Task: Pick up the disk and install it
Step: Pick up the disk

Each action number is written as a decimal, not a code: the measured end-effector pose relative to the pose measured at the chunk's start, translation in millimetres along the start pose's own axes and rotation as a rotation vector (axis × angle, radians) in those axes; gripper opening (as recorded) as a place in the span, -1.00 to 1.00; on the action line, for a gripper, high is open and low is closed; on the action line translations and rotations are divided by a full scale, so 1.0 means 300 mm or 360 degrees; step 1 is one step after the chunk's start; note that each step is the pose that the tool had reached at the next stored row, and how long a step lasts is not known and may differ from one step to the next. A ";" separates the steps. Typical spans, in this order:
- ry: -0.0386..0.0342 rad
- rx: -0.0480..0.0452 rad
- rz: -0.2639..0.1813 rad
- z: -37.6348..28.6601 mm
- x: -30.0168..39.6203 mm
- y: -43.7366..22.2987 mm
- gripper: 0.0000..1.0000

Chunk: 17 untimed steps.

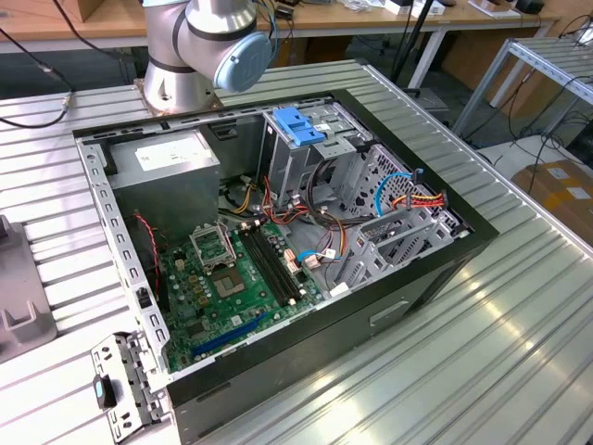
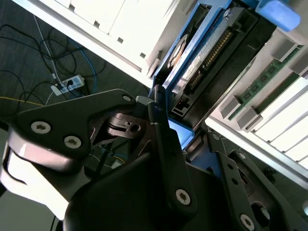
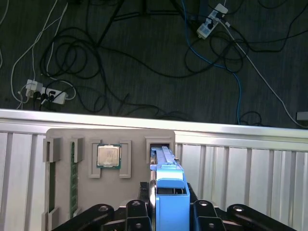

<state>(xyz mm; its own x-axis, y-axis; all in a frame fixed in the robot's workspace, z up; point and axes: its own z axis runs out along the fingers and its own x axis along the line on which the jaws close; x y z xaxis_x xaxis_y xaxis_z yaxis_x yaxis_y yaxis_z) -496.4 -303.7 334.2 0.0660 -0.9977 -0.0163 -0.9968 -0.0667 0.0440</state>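
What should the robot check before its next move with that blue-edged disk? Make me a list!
1. Disk stands on edge in its slot of the grey tray: ok.
2. Gripper is centred on the disk in the first wrist view: ok.
3. Gripper really has hold of the disk: ok.
4. Chip in the tray sits apart from the disk: ok.
5. Computer case lies open in the exterior view: ok.
6. Cables are clear of the drive cage: cannot tell.
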 end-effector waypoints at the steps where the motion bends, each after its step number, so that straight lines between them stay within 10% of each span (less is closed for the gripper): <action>1: 0.0000 0.0000 0.0000 -0.001 0.000 0.000 -0.26; 17: 0.0000 0.0000 0.0000 -0.021 0.000 0.001 -0.26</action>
<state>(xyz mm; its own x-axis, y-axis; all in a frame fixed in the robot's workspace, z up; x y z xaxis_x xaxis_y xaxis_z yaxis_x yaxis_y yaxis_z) -496.3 -303.6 340.3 0.0660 -0.9977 -0.0164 -0.9968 -0.0667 0.0437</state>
